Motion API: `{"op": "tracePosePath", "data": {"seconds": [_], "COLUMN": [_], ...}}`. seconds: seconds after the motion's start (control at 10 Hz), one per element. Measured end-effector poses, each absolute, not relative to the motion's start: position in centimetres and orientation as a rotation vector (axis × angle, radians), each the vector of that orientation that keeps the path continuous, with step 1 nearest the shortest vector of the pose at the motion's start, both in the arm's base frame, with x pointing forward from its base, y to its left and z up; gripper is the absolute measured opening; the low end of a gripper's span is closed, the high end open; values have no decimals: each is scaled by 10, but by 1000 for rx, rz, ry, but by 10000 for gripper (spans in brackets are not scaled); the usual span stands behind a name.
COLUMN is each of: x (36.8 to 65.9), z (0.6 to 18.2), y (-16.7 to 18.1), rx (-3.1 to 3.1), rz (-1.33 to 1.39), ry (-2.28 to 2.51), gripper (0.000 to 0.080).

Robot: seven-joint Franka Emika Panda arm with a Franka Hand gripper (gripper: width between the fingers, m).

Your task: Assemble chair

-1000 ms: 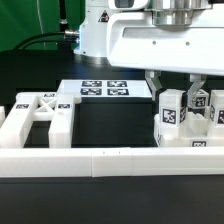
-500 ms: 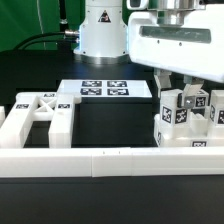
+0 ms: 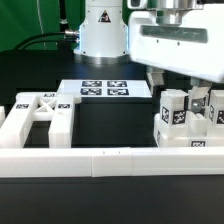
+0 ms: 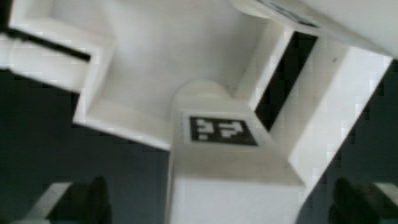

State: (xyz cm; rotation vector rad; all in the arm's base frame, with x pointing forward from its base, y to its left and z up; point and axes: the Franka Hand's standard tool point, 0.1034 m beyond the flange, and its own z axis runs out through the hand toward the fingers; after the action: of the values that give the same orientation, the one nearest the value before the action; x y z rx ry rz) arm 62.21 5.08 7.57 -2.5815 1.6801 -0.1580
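Nearest the camera, the long low border rail (image 3: pixel 110 160) ran across the front of the scene, untouched. Just behind it, on the exterior view's left, the cross-braced chair panel (image 3: pixel 38 112) lay flat against the rail, well apart from the work. On the exterior view's right, also just behind the rail, stood the cluster of chair pieces (image 3: pixel 190 138), with a tagged upright post (image 3: pixel 172 112) rising from it. The change was here. Half a second before, the gripper (image 3: pixel 177 92) had been clamped on that post, and now its jaws had sprung apart. The wrist view bore this out: the fingertips (image 4: pixel 75 200) stood wide on either side of the post, with dark gaps between them and the plastic, so the tool was open and held nothing. The post stood upright on its own and appeared to have settled slightly toward the exterior view's left as the grip let go. That suggested it had been set in the cluster and was still being screwed in, turn by turn, though the joint itself was hidden. The gripper would likely turn back around the post and grip it again. Farther back lay the marker board (image 3: pixel 105 88), and beyond it the arm's base (image 3: pixel 100 30).
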Motion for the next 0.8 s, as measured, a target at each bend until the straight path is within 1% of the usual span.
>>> {"op": "tracePosePath", "data": {"seconds": [0.1, 0.5, 0.8], "x": [624, 629, 629], "z": [79, 83, 83], "y": [45, 32, 42], "rx": [-2725, -2996, -3050], "rz": [-172, -213, -217], "ry": [1447, 817, 608], "gripper": [641, 649, 649]}}
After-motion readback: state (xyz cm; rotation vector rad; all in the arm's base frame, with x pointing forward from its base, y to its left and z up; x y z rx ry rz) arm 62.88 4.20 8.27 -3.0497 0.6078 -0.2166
